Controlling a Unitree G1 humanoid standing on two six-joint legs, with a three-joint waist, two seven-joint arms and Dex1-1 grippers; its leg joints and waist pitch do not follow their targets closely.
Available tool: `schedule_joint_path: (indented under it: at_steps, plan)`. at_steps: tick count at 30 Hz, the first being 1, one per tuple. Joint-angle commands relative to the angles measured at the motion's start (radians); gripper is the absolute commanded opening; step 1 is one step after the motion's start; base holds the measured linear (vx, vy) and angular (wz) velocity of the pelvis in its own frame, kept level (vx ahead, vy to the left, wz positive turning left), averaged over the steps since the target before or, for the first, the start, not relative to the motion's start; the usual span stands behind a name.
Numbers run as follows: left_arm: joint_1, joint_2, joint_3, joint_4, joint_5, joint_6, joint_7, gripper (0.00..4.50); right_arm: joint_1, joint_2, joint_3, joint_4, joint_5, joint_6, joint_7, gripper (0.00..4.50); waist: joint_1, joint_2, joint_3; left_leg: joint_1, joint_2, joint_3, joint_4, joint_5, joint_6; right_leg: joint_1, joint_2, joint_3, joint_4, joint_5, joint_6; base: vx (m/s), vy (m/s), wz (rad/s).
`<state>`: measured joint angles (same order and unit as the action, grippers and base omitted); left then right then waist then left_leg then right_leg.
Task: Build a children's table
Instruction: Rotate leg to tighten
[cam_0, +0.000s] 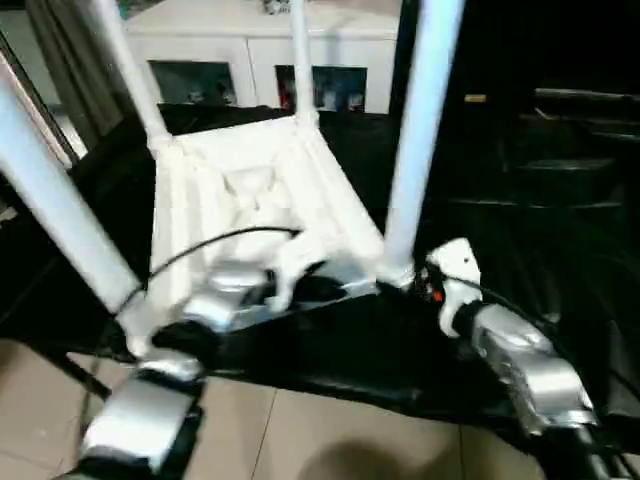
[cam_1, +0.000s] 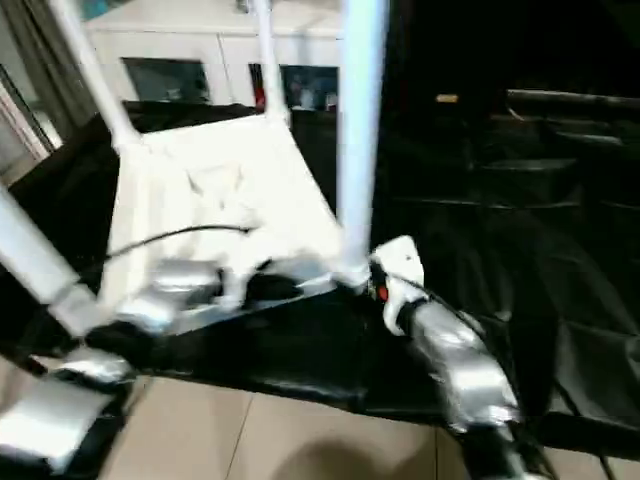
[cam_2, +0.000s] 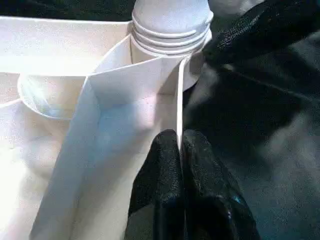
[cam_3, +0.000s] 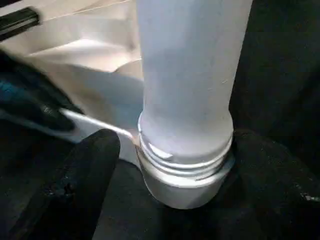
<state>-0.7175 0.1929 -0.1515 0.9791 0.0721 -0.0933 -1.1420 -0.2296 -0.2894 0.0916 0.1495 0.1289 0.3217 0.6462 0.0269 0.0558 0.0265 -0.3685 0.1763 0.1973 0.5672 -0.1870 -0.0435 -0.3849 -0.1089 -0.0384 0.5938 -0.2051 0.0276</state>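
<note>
White plastic makes up the whole children's table (cam_0: 262, 205), which is seen upside down on a black sheet (cam_0: 520, 250) spread over a work table, its ribbed rectangular underside facing up and its long axis running away from the robot toward a white glass-door cabinet (cam_0: 250, 70). Four long tapered tube legs are stood upright in the corner sockets; the nearest right leg (cam_0: 420, 130) rises almost vertically out of the frame.

The left gripper (cam_2: 182, 165) is pressed shut on the thin upright rim wall of the tabletop, just beside the threaded base of that leg. This pinch is made plain in the left wrist view, while the head views give only a blur there.

The right gripper (cam_3: 165, 190) is spread wide, its black fingers (cam_3: 75, 185) set on either side of the leg's ringed foot; contact appears absent, though this cannot be told for certain. Beige floor tiles (cam_0: 300, 440) are seen nearest the robot.
</note>
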Motion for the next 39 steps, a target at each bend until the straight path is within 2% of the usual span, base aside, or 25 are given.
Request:
schedule_joint_path:
  at_steps: [1, 4, 5, 8, 9, 10, 11, 13, 16, 23, 25, 27, 28, 29, 30, 32, 33, 34, 35, 37, 38, 39]
  plan:
    - [0.039, 0.004, -0.005, -0.011, -0.042, 0.011, -0.100, 0.00, -0.001, -0.007, 0.048, -0.042, 0.035, 0.015, 0.083, 3.86, 0.008, -0.035, -0.044, 0.000, 0.047, -0.019, -0.058, -0.172, 0.108, 0.037, -0.038, 0.026, -0.073, -0.167, -0.234, 0.000, 0.000, 0.00]
    - [0.060, 0.041, -0.017, -0.051, -0.049, 0.032, -0.168, 0.00, -0.001, -0.035, 0.039, -0.047, 0.043, 0.027, 0.116, 3.86, 0.012, -0.033, -0.047, 0.003, 0.049, -0.015, -0.053, -0.137, 0.120, 0.036, -0.036, 0.026, -0.064, -0.092, -0.264, 0.000, 0.000, 0.00]
    - [0.069, 0.050, -0.020, -0.067, -0.054, 0.042, -0.187, 0.00, -0.002, -0.041, 0.036, -0.050, 0.052, 0.037, 0.127, 3.86, 0.015, -0.028, -0.047, 0.002, 0.050, -0.013, -0.052, -0.129, 0.128, 0.035, -0.034, 0.024, -0.058, -0.060, -0.282, 0.000, 0.000, 0.00]
    - [0.086, 0.063, -0.025, -0.099, -0.066, 0.060, -0.221, 0.00, -0.003, -0.054, 0.033, -0.055, 0.074, 0.057, 0.152, 3.86, 0.017, -0.028, -0.047, 0.004, 0.051, -0.012, -0.051, -0.134, 0.123, 0.034, -0.034, 0.024, -0.055, -0.040, -0.298, 0.000, 0.000, 0.00]
    - [0.089, 0.066, -0.024, -0.106, -0.069, 0.062, -0.226, 0.00, -0.004, -0.061, 0.039, -0.055, 0.075, 0.062, 0.165, 3.86, 0.018, -0.026, -0.047, 0.004, 0.051, -0.012, -0.051, -0.133, 0.122, 0.034, -0.034, 0.024, -0.054, -0.037, -0.299, 0.000, 0.000, 0.00]
    - [0.089, 0.066, -0.024, -0.107, -0.069, 0.061, -0.224, 0.00, -0.003, -0.064, 0.043, -0.055, 0.072, 0.062, 0.167, 3.61, 0.018, -0.029, -0.046, 0.003, 0.050, -0.011, -0.050, -0.136, 0.121, 0.034, -0.035, 0.024, -0.055, -0.034, -0.299, 0.000, 0.000, 0.00]
    - [0.092, 0.067, -0.024, -0.113, -0.069, 0.064, -0.225, 0.00, -0.003, -0.066, 0.045, -0.055, 0.071, 0.062, 0.171, 3.61, 0.018, -0.032, -0.046, 0.003, 0.049, -0.011, -0.050, -0.140, 0.119, 0.035, -0.036, 0.025, -0.056, -0.039, -0.297, 0.000, 0.000, 0.00]
    - [0.093, 0.067, -0.022, -0.121, -0.068, 0.069, -0.225, 0.00, -0.003, -0.070, 0.052, -0.053, 0.067, 0.063, 0.178, 3.53, 0.019, -0.031, -0.046, 0.003, 0.048, -0.011, -0.050, -0.142, 0.116, 0.036, -0.038, 0.025, -0.057, -0.058, -0.290, 0.000, 0.000, 0.00]
    - [0.095, 0.068, -0.021, -0.132, -0.068, 0.078, -0.226, 0.00, -0.004, -0.071, 0.056, -0.051, 0.066, 0.063, 0.182, 3.18, 0.019, -0.032, -0.046, 0.003, 0.049, -0.011, -0.050, -0.144, 0.111, 0.036, -0.038, 0.026, -0.058, -0.074, -0.284, 0.000, 0.000, 0.00]
    - [0.110, 0.071, -0.023, -0.171, -0.076, 0.105, -0.221, 0.00, 0.003, -0.068, 0.059, -0.052, 0.068, 0.062, 0.170, 2.77, 0.016, -0.032, -0.047, 0.002, 0.047, -0.012, -0.048, -0.126, 0.115, 0.037, -0.035, 0.025, -0.055, -0.045, -0.288, 0.000, 0.000, 0.00]
    - [0.111, 0.059, -0.020, -0.173, -0.070, 0.105, -0.183, 0.00, 0.004, -0.045, 0.047, -0.032, 0.048, 0.042, 0.112, 2.75, 0.015, -0.033, -0.047, 0.001, 0.046, -0.012, -0.048, -0.124, 0.114, 0.037, -0.036, 0.025, -0.055, -0.043, -0.288, 0.000, 0.000, 0.00]
    - [0.107, 0.039, -0.016, -0.166, -0.057, 0.100, -0.118, 0.00, 0.003, -0.005, 0.027, -0.006, 0.028, 0.028, 0.028, 2.72, 0.010, -0.030, -0.044, 0.001, 0.045, -0.013, -0.051, -0.148, 0.103, 0.033, -0.037, 0.026, -0.061, -0.081, -0.283, 0.000, 0.000, 0.00]
    - [0.098, 0.010, -0.011, -0.154, -0.040, 0.100, -0.035, 0.00, 0.003, 0.042, 0.006, 0.020, 0.014, 0.023, -0.062, 2.72, 0.006, -0.033, -0.042, 0.002, 0.045, -0.014, -0.053, -0.176, 0.087, 0.033, -0.037, 0.026, -0.066, -0.131, -0.273, 0.000, 0.000, 0.00]
    - [0.087, -0.020, -0.009, -0.140, -0.026, 0.102, 0.037, 0.00, 0.004, 0.083, -0.010, 0.036, 0.006, 0.026, -0.134, 2.72, 0.003, -0.032, -0.039, 0.004, 0.044, -0.015, -0.057, -0.199, 0.071, 0.031, -0.038, 0.027, -0.072, -0.185, -0.259, 0.000, 0.000, 0.00]
    - [0.077, -0.054, -0.009, -0.125, -0.016, 0.106, 0.100, 0.00, 0.006, 0.124, -0.020, 0.045, 0.000, 0.030, -0.199, 2.71, 0.001, -0.029, -0.036, 0.010, 0.045, -0.014, -0.061, -0.238, 0.048, 0.025, -0.037, 0.028, -0.081, -0.253, -0.243, 0.000, 0.000, 0.00]
    - [0.070, -0.078, -0.009, -0.115, -0.011, 0.109, 0.136, 0.00, 0.007, 0.151, -0.024, 0.050, -0.007, 0.030, -0.241, 2.70, 0.003, -0.031, -0.037, 0.013, 0.044, -0.017, -0.064, -0.254, 0.027, 0.025, -0.036, 0.030, -0.085, -0.295, -0.219, 0.000, 0.000, 0.00]
    - [0.061, -0.104, -0.012, -0.100, -0.004, 0.110, 0.172, 0.00, 0.004, 0.182, -0.033, 0.062, -0.006, 0.033, -0.284, 2.70, 0.004, -0.026, -0.038, 0.014, 0.045, -0.018, -0.065, -0.253, 0.025, 0.026, -0.036, 0.030, -0.084, -0.288, -0.215, 0.000, 0.000, 0.00]
    - [0.061, -0.104, -0.012, -0.100, -0.004, 0.110, 0.172, 0.00, 0.004, 0.182, -0.033, 0.062, -0.006, 0.033, -0.284, 2.70, 0.003, -0.028, -0.038, 0.013, 0.044, -0.018, -0.066, -0.258, 0.026, 0.024, -0.035, 0.031, -0.085, -0.281, -0.208, 0.000, 0.000, 0.00]
    - [0.042, -0.153, -0.014, -0.072, 0.002, 0.109, 0.237, 0.00, -0.012, 0.237, -0.044, 0.099, -0.017, 0.026, -0.367, 2.70, 0.004, -0.020, -0.038, 0.012, 0.043, -0.020, -0.068, -0.257, 0.025, 0.025, -0.036, 0.031, -0.084, -0.271, -0.204, 0.000, 0.000, 0.00]
    - [0.028, -0.184, -0.014, -0.054, 0.000, 0.111, 0.270, 0.00, -0.025, 0.261, -0.037, 0.124, -0.036, 0.012, -0.408, 2.70, 0.002, -0.024, -0.040, 0.014, 0.041, -0.020, -0.067, -0.267, 0.015, 0.024, -0.035, 0.029, -0.086, -0.276, -0.199, 0.000, 0.000, 0.00]
    - [0.019, -0.203, -0.020, -0.043, 0.002, 0.104, 0.278, 0.00, -0.036, 0.274, -0.023, 0.137, -0.051, -0.003, -0.416, 2.70, 0.003, -0.019, -0.042, 0.012, 0.041, -0.021, -0.066, -0.254, 0.017, 0.026, -0.036, 0.030, -0.084, -0.253, -0.199, 0.000, 0.000, 0.00]
    - [0.016, -0.209, -0.022, -0.041, 0.003, 0.101, 0.280, 0.00, -0.039, 0.280, -0.022, 0.141, -0.054, -0.008, -0.417, 2.70, 0.002, -0.022, -0.041, 0.011, 0.041, -0.019, -0.066, -0.254, 0.022, 0.026, -0.035, 0.030, -0.086, -0.244, -0.199, 0.000, 0.000, 0.00]
